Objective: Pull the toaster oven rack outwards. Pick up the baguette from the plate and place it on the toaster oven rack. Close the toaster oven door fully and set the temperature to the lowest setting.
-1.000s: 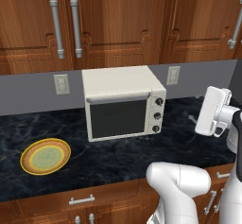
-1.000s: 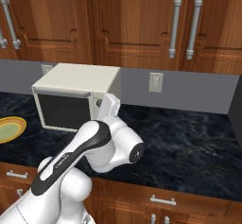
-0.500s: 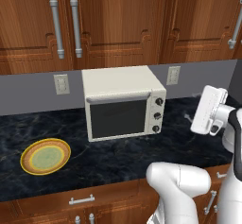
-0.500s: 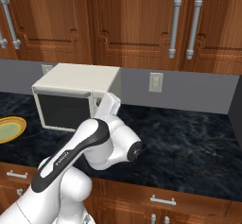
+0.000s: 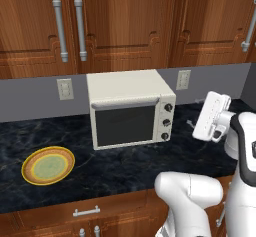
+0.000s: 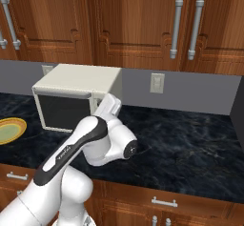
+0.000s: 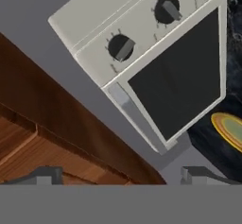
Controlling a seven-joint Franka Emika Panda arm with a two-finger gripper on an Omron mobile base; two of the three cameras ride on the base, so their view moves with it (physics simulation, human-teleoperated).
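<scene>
- The toaster oven (image 5: 129, 108) sits on the dark marble counter (image 5: 125, 166) against the grey wall, its toaster oven door (image 5: 125, 125) shut.
- The plate (image 5: 48, 165) lies on the counter well to the oven's left; I see no bread on it.
- The gripper (image 7: 122, 175) hangs in the air to the oven's right, fingers spread wide and grasping nothing, facing the knobs (image 7: 121, 47).

toaster oven door (image 5: 125, 123): shut, blocks cavity | counter (image 5: 125, 166) before it: bare | plate (image 5: 48, 165): well left, apart
</scene>
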